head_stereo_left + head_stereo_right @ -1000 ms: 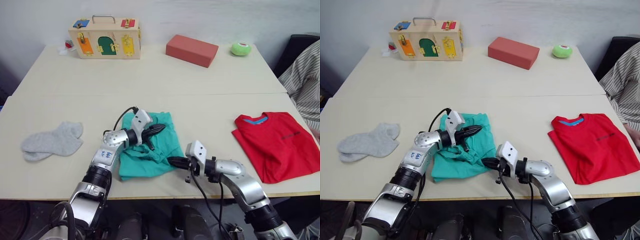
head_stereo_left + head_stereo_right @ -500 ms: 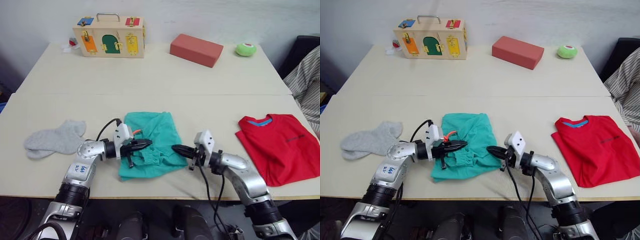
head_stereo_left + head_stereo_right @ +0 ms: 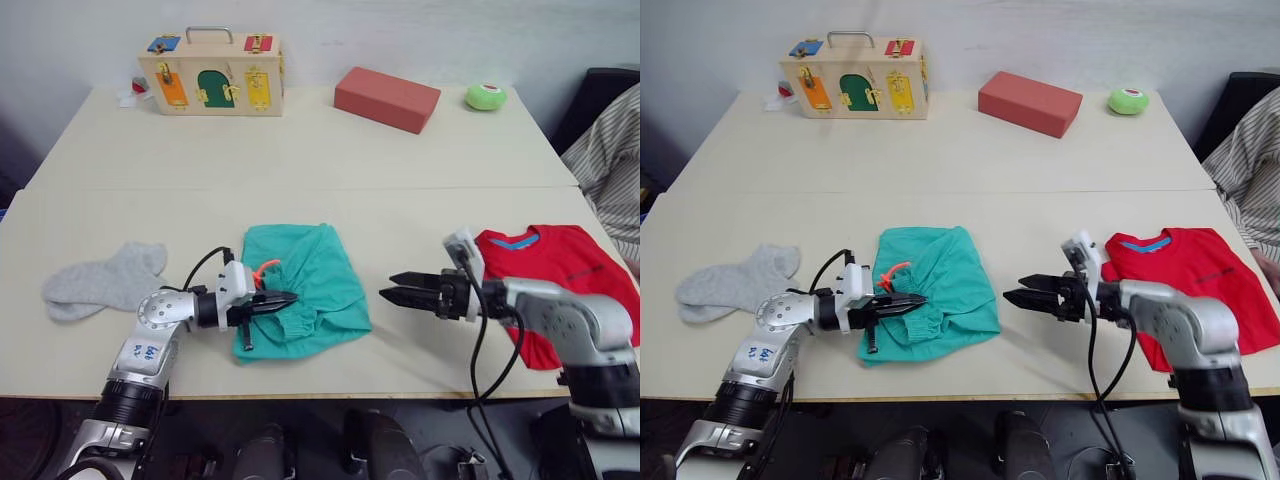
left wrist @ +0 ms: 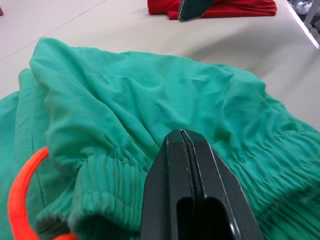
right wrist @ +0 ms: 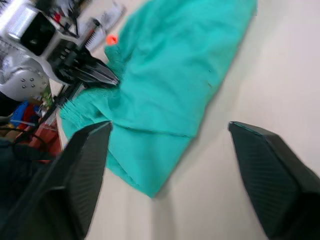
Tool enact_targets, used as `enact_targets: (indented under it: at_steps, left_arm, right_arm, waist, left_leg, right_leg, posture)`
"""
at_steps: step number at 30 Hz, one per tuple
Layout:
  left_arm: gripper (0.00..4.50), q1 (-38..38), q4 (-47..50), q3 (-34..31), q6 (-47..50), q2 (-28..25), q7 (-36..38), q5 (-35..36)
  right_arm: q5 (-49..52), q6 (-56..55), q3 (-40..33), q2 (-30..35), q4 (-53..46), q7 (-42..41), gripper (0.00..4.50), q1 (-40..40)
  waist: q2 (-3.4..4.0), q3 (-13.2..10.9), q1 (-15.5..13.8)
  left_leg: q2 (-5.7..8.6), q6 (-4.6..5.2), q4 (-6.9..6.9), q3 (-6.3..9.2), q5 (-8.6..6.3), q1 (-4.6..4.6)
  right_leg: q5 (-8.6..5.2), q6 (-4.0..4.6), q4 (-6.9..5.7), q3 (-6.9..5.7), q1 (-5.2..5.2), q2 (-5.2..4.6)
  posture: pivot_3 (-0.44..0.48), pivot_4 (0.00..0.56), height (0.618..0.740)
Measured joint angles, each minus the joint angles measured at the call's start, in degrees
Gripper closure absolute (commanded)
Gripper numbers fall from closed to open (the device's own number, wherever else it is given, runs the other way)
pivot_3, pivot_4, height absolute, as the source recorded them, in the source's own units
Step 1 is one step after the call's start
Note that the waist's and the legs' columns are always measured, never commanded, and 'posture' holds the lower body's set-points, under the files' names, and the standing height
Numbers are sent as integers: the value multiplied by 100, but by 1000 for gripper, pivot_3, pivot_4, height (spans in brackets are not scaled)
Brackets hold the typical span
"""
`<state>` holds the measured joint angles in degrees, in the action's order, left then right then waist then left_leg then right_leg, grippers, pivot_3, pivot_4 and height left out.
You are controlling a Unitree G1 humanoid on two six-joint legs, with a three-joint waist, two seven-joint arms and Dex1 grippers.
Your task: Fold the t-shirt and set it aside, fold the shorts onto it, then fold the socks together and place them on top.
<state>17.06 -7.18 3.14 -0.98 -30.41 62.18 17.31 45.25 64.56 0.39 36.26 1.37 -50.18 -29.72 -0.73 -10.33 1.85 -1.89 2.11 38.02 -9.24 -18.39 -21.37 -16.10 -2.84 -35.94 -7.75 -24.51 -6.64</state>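
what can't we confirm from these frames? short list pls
- Left gripper: fingers closed together at the shorts waistband; the left wrist view doesn't show whether any cloth is pinched between them.
- Socks: lie overlapped in the eye views, so one or two can't be counted.
- T-shirt: its near edge is hidden by the right arm; fold state unclear.
- Shorts' underside and the drawstring's far end: covered by cloth.
- Person at the right edge: cut off by the frame.

Your left hand point(image 3: 283, 299) lies low and level, fingers pressed together, pointing toward your right. Your right hand point(image 3: 392, 293) is held level opposite it, fingers spread apart, forearm bent inward, wrist straight.
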Motion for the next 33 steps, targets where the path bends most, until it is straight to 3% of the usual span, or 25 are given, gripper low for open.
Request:
enact_targets:
  at_steps: [3, 6, 12, 16, 20, 25, 30, 31, 33]
  left_arm:
    - [4500, -50, -21, -47, -86, 28, 48, 58]
    - [4500, -150, -22, -67, -167, 36, 79, 63]
    - [4500, -290, 0, -107, -362, 43, 61, 45]
    - [4322, -428, 39, -150, -493, 57, -11, 81]
    - [3301, -631, 688, -431, 52, 32, -109, 613]
    - [1825, -676, 1716, -650, 776, -226, -183, 1180]
    - [245, -550, 2032, -680, 1096, -54, -395, 1441]
    - [29, -534, 2030, -630, 1107, 0, -401, 1437]
    - [29, -536, 2015, -519, 1115, 105, -413, 1424]
  right_arm:
    - [-160, 346, 399, -773, 740, 176, 359, -667]
    - [-405, 285, 632, -1235, 1198, 243, 936, -1114]
    - [-757, 101, 634, -2024, 2287, 317, 3059, -1713]
    - [-729, 104, 546, -1963, 2154, 119, 4394, -1689]
    - [-324, 483, 329, -1401, 1261, -261, 4500, -1275]
    - [509, 1126, -91, 765, -612, -1315, 4500, -533]
    - [758, 1020, -1196, 2356, -908, -1859, 4500, -186]
    - [740, 918, -1285, 2694, -896, -2037, 4500, -9]
    - [521, 586, -1486, 3453, -682, -2540, 4500, 442]
  waist:
    - [1, 0, 11]
    - [1, 0, -8]
    - [3, -1, -1]
    - [3, -1, -3]
    - [5, -2, -28]
    - [25, -14, -54]
    - [24, -15, -39]
    - [25, -16, -52]
    - [25, -17, -77]
  left_leg:
    - [-2, -10, -2, -2, 7, -5]
    - [1, -7, 3, -4, 9, -8]
    - [3, -1, 2, -7, 8, -13]
    - [6, 2, 4, -7, 8, -14]
    - [10, 11, 5, 7, 0, -26]
    - [11, 20, 4, 19, -15, -41]
    - [9, 17, 1, 17, -16, -36]
    - [10, 16, 1, 17, -15, -37]
    - [9, 16, 1, 15, -14, -35]
  right_leg:
    - [-1, 1, -5, -5, -7, 4]
    - [0, 1, -3, -5, -4, 4]
    - [3, -6, -2, -1, -7, 1]
    - [5, -9, 1, 1, -4, -1]
    - [6, -11, 11, -3, -5, -7]
    - [8, -16, 41, -11, -5, -6]
    - [9, -19, 43, -12, 0, 2]
    - [9, -19, 42, -13, -1, 3]
    - [9, -19, 42, -12, 1, 5]
  posture:
    - [0, 150, 740]
    - [0, 150, 740]
    - [0, 150, 740]
    - [0, 150, 740]
    - [0, 150, 740]
    - [0, 150, 740]
    - [0, 150, 740]
    - [0, 150, 740]
    - [0, 150, 740]
